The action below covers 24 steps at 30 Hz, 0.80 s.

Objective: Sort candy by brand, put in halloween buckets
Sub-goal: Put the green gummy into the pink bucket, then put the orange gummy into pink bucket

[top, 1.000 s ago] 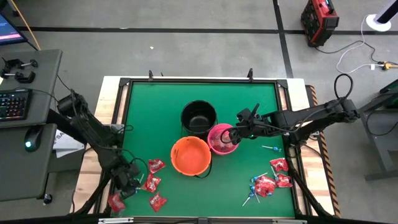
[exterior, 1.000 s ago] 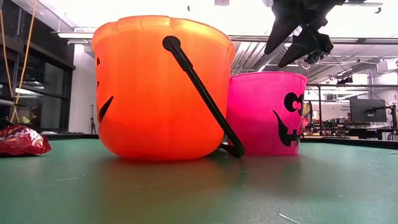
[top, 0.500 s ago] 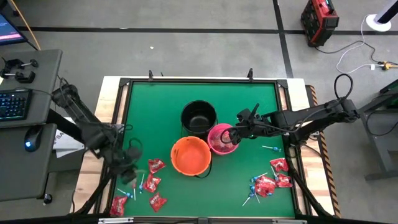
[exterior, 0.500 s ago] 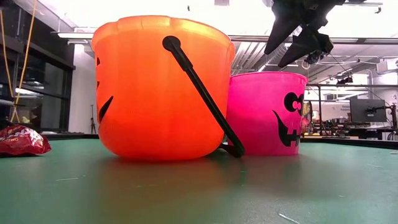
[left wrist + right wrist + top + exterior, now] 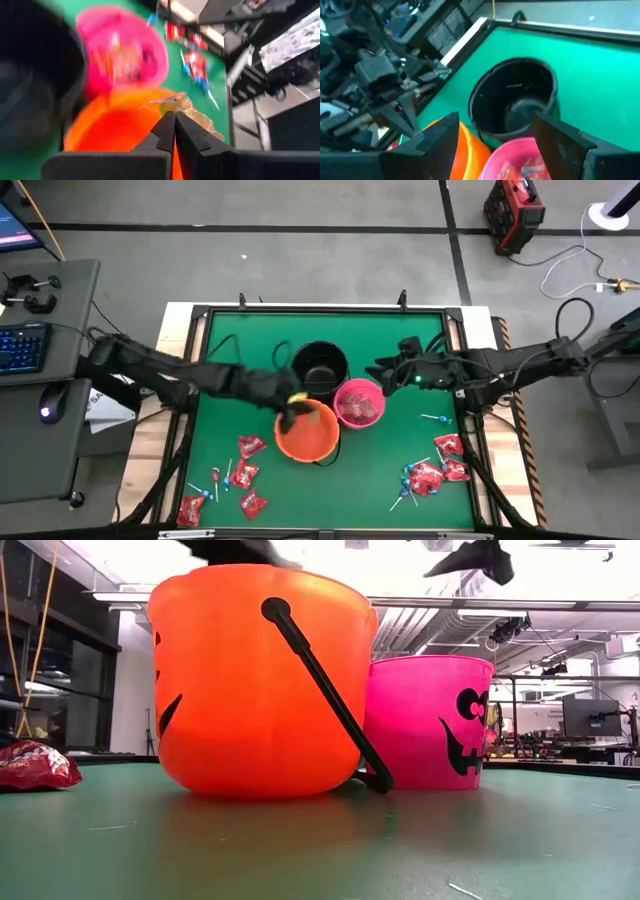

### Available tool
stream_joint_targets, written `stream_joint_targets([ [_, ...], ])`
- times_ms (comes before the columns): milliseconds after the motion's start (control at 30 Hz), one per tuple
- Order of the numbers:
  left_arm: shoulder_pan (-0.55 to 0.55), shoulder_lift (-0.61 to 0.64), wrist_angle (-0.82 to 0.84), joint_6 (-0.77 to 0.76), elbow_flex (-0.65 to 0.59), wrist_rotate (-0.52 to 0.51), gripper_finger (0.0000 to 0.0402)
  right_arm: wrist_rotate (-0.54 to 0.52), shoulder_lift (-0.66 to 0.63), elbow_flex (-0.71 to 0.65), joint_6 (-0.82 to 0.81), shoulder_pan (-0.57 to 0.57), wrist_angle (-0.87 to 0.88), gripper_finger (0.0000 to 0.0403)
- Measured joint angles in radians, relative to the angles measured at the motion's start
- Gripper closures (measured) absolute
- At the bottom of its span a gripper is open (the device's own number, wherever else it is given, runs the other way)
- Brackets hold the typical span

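A clear-wrapped yellowish candy (image 5: 186,107) is pinched in the closed jaws of the left gripper (image 5: 291,402), held over the orange bucket (image 5: 307,432), apparently on its way to the pink one. The left arm reaches across the table (image 5: 400,340). The right gripper (image 5: 385,370), jaws open, hovers beside the pink bucket (image 5: 360,402).

Three buckets (image 5: 320,367) clustered mid-table, candy (image 5: 243,474) scattered near the front-left and front-right corners
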State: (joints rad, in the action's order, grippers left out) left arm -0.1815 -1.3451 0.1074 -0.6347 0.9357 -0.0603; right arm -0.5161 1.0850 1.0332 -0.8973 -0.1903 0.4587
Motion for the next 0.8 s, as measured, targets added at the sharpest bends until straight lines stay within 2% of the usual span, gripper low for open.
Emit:
stream_joint_targets([
  [100,0.057,-0.107,-0.133,0.114,0.055,0.05,0.0401,-0.021,-0.002,0.0,0.01,0.001,0.0,0.016],
  [200,0.084,-0.207,-0.206,0.203,0.112,0.053,0.0401,-0.035,0.002,0.0,0.016,0.001,0.004,0.016],
  [433,0.119,-0.376,-0.222,0.353,0.212,0.046,0.0391,-0.05,0.008,0.0,0.011,0.001,0.003,0.016],
  [533,0.124,-0.403,-0.211,0.376,0.242,0.052,0.0358,-0.057,0.008,0.0,0.008,0.001,0.003,0.016],
  [667,0.13,-0.406,-0.158,0.41,0.267,0.051,0.029,-0.061,0.008,0.0,0.008,0.001,0.003,0.016],
  [800,0.131,-0.366,-0.008,0.384,0.286,0.054,0.0224,-0.055,0.008,0.0,0.014,0.001,0.004,0.016],
])
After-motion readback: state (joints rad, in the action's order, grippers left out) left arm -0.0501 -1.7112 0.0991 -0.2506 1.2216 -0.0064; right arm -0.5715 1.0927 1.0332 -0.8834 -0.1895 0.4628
